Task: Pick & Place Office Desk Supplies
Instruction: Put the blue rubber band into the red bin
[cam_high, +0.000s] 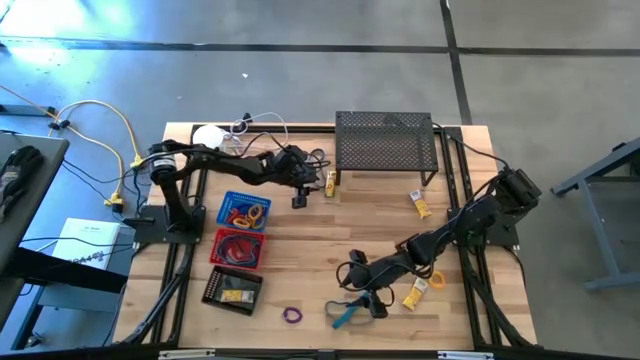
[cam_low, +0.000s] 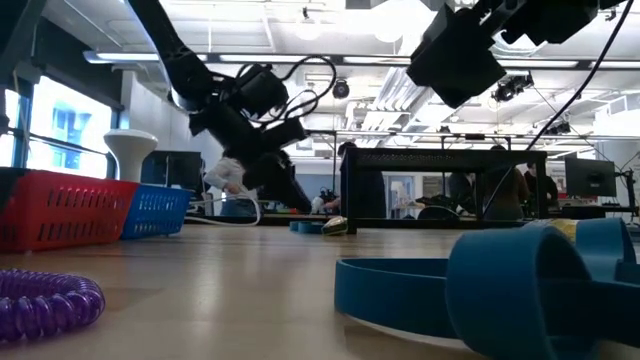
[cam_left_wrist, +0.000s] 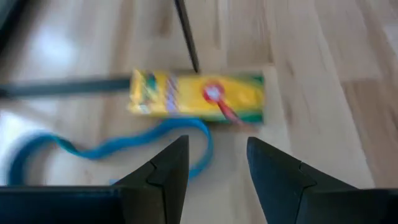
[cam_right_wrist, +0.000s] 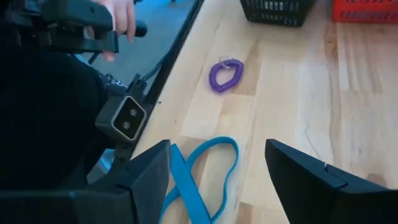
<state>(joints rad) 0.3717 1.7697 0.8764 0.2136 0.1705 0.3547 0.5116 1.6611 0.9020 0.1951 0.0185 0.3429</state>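
Blue loop (cam_right_wrist: 205, 171) at table's front edge sits under your R gripper (cam_right_wrist: 217, 174), jaws spread: drop, pinch it. L gripper (cam_left_wrist: 217, 168), also spread, over yellow box (cam_left_wrist: 198, 94).

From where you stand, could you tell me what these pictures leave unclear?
- Yellow box, left wrist view: print blurred, unreadable.
- Black basket, right wrist view: cut off by the edge, contents hidden.
- Blue band, right wrist view: near end hidden behind the right gripper, which is open above it.
- Blue basket, high view: contents too small to identify.
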